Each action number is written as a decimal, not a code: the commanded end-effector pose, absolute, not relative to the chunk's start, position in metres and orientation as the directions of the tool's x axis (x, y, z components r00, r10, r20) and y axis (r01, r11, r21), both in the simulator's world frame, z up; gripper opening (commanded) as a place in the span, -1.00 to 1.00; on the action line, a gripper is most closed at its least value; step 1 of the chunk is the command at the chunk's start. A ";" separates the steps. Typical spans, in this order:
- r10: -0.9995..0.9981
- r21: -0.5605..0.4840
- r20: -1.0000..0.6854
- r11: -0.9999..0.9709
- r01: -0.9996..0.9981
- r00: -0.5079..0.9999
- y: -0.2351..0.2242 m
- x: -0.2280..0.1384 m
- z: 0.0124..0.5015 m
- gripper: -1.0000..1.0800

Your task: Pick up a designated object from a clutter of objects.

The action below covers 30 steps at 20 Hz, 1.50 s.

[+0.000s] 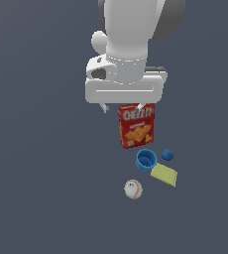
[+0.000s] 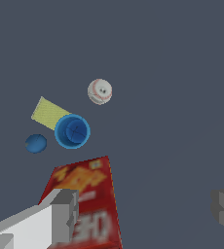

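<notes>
The white baseball (image 1: 133, 189) is seen lying alone on the dark surface (image 1: 41, 198), near the blue cup (image 1: 146, 160) but not touching it, on the side of the cup away from the red cracker box (image 1: 136, 125). It is judged to be light, firm and hard-skinned, so little give is expected under the pads; being round, it is likely to roll or squirt out if pinched off-centre, and it is best taken across its widest middle from straight above. The yellow pad (image 1: 164, 174) and the small blue ball (image 1: 167, 155) are placed beside the cup, apart from the baseball. The claw (image 2: 143, 211) is held wide, nothing is gripped or touched, and it is poised high above the box.
</notes>
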State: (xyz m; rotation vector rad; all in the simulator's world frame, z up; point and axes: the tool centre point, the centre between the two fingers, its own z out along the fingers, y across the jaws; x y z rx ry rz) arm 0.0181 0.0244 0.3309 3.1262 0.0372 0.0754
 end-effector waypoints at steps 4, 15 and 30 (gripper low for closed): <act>0.031 0.018 0.042 -0.999 0.030 0.999 0.027 0.018 0.330 0.92; 0.058 0.031 0.012 -0.998 0.058 0.998 0.039 0.014 0.325 0.92; 0.236 0.035 0.002 -0.971 0.236 0.972 0.049 0.065 0.283 0.92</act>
